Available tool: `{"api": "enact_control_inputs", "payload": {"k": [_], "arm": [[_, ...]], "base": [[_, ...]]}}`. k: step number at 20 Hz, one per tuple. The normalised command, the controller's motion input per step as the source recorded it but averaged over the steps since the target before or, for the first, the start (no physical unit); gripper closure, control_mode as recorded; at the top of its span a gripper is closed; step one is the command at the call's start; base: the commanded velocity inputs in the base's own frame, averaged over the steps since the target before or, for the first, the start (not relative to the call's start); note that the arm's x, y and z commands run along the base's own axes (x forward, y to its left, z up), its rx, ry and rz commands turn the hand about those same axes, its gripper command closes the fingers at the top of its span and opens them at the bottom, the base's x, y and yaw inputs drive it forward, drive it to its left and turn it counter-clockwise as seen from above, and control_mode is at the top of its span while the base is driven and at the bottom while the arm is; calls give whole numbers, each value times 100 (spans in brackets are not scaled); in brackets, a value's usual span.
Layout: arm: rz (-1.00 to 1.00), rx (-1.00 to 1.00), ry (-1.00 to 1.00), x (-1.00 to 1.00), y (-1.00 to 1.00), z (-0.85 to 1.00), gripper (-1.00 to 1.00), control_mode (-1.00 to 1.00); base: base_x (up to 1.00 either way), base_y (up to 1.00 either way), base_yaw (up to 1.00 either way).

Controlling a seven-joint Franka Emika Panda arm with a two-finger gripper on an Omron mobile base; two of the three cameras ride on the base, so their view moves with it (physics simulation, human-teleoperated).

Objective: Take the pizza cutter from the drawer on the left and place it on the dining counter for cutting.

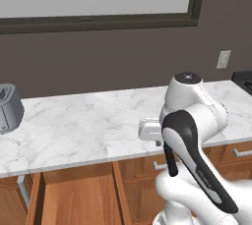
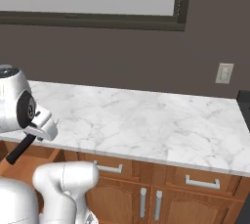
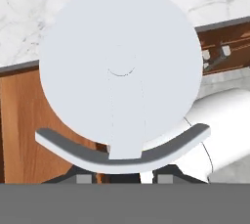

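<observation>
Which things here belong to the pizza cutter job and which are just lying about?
Job:
- pale round-bladed pizza cutter, in the gripper
- open drawer with light plain wood inside

Lying about:
- grey toaster
- white veined marble worktop over brown cabinets
- white wall outlet

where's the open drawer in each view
left base view: the drawer is at bottom left, open under the worktop.
right base view: lower left corner, behind the arm.
hand view: likely the wood at the left edge, beside the pizza cutter.
shared landmark: the marble worktop's front edge, just above the drawer in each.
</observation>
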Motion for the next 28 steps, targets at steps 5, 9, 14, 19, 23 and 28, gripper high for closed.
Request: {"api": "enact_control_inputs", "payload": {"k": [5,9,14,19,23,28], "arm": [[-10,0,0,1,-100,26,100,-100],[-8,0,0,6,-100,19,100,-100],[-7,0,0,15,-88,27,100,-100],[-6,-8,0,9,-26,27,100,-100],[0,-14,0,8,0,5,100,-100],[4,0,0,0,-19,0,100,-100]], "base": [[0,0,0],[0,0,0],[0,0,0],[0,0,0],[0,0,0],[0,0,0]]}}
